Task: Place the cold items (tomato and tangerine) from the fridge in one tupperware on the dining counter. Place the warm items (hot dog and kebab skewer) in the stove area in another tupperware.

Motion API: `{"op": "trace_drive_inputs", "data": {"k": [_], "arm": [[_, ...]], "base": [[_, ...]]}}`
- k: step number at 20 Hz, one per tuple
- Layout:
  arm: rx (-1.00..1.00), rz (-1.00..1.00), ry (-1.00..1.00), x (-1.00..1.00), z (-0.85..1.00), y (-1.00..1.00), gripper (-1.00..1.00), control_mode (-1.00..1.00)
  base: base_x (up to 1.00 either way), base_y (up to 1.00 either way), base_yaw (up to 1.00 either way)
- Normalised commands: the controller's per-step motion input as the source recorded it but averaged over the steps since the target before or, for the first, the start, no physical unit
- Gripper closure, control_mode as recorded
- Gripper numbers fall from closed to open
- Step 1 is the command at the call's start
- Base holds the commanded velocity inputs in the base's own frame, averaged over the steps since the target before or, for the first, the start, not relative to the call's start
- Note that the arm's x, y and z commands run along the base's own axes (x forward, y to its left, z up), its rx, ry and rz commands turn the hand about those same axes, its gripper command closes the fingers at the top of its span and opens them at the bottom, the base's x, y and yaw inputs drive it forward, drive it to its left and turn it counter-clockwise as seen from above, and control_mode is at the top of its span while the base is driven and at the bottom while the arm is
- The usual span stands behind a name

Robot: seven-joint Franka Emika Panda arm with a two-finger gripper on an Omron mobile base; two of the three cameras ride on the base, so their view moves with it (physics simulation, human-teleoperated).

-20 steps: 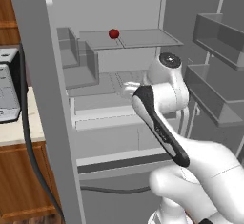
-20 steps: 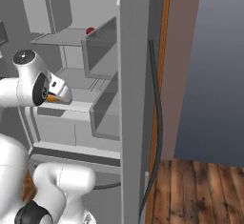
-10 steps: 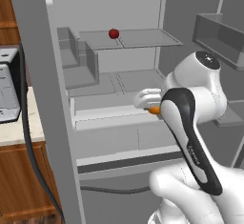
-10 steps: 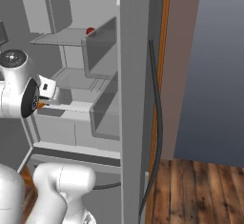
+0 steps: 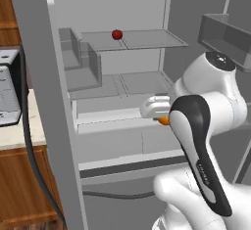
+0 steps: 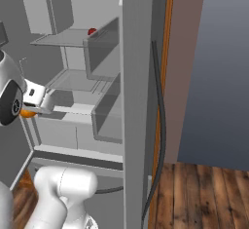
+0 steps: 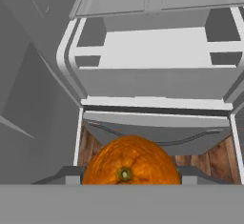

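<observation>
The white two-finger gripper (image 5: 164, 120) is clenched around the small bright orange ball, the tangerine (image 7: 128, 161); in the hand view the fruit sits between the dark finger tips with its stem end facing the camera, and in the left base view a sliver of orange shows just beside the white hand. The hand hangs in front of the tall grey steel fridge (image 5: 122, 77), level with the lower pale grey drawers, outside the shelves, which suits a carry away from the cabinet rather than a reach into it. The small dark red glossy ball, the tomato (image 5: 116, 34), rests on the upper glass shelf, well apart from the hand and untouched; the right base view shows it there too (image 6: 92, 31). By my reading, the tangerine is in transit toward the tupperware, and the tomato is yet to be fetched.
</observation>
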Motion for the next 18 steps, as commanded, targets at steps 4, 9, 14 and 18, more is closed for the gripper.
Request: {"op": "trace_drive_inputs", "data": {"k": [4, 9, 14, 18], "arm": [[0.0, 0.0, -0.01, -0.07, 0.0, -0.02, 1.0, -1.0], [0.0, -0.05, -0.17, -0.54, 0.0, -0.11, 1.0, 1.0], [0.0, 0.0, 0.0, 0.0, 0.0, 0.0, 1.0, 1.0], [0.0, 0.0, 0.0, 0.0, 0.0, 0.0, 1.0, 1.0]], "base": [[0.0, 0.0, 0.0], [-0.14, 0.0, -0.01], [-0.7, 0.0, 0.08], [-0.65, 0.07, 0.51]]}}
